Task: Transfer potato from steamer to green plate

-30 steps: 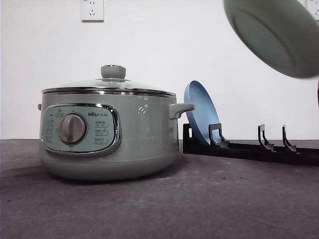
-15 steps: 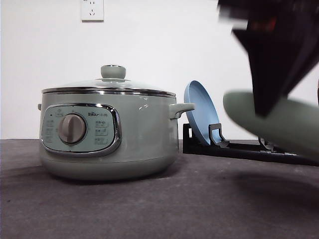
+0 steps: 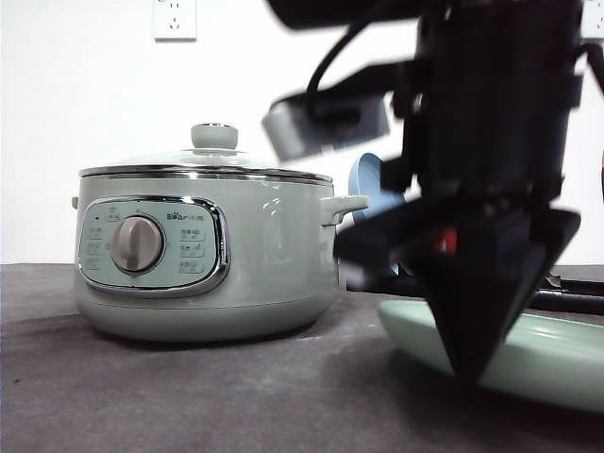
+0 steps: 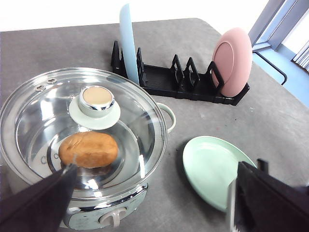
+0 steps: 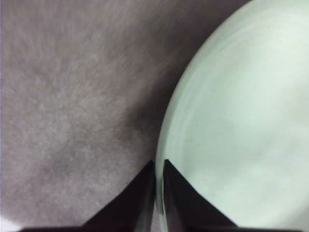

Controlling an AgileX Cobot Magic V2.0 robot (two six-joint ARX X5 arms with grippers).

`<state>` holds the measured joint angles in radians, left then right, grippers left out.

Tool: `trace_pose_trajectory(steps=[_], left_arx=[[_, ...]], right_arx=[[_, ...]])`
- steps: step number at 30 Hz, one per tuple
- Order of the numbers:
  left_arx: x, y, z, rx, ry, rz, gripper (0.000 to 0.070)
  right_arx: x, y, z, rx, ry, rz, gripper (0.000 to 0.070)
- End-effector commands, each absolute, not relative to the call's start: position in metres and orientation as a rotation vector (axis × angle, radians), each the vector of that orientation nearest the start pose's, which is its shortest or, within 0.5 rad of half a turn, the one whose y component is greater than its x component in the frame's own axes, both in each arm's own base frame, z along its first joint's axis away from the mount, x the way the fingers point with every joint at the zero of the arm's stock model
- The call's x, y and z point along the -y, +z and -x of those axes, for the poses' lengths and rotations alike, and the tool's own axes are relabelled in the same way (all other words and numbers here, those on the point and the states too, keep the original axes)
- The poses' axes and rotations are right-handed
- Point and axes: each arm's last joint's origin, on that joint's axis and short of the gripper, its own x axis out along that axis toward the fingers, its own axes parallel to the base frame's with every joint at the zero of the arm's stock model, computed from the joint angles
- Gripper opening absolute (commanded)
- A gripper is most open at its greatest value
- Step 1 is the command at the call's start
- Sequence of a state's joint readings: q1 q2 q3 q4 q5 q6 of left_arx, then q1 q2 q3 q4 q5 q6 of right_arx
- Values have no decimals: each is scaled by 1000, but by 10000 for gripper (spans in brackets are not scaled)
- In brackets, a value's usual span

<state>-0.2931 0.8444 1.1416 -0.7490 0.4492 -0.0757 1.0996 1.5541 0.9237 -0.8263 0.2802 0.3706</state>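
Green plate in right tool

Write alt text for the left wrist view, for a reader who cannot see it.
A potato lies inside the steamer, seen through its closed glass lid. The empty green plate is held tilted by the right gripper just over the grey table beside the steamer. Behind them a black rack holds a blue plate and a pink plate on edge.

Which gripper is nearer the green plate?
Right. The right gripper is pinched on the green plate rim; the left gripper hangs open above the steamer, apart from the plate.
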Motion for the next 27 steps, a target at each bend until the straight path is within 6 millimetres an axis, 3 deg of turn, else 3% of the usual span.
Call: trace_pose_trajectory(steps=[1,5,7,10,14,20,27], left_arx=[[55,396,-136,-458,-727,95,700],[55,396,-136,-459,-727,95,700],[55,396,-136,-459,-727,95,700],[55,396,-136,-459,-727,95,700],[55,396,-136,-459,-727,95,700],[55,396,-136,-459,-727,95,700],[55,396,-136,-460,-727,95,700]], right_arx=[[-233,170,-123,-1244,443,634,0],[-235,171,-124,-1229,453,626,25],[-233,175,-125,-1222,457,623,108],[-229,186,-125,-1210,502,586,286],[-217,211,-128,-1192,585,458,433],[-177,255,-141,-1098,655,233,551],[-109,300,-150,-880,638,25,561]])
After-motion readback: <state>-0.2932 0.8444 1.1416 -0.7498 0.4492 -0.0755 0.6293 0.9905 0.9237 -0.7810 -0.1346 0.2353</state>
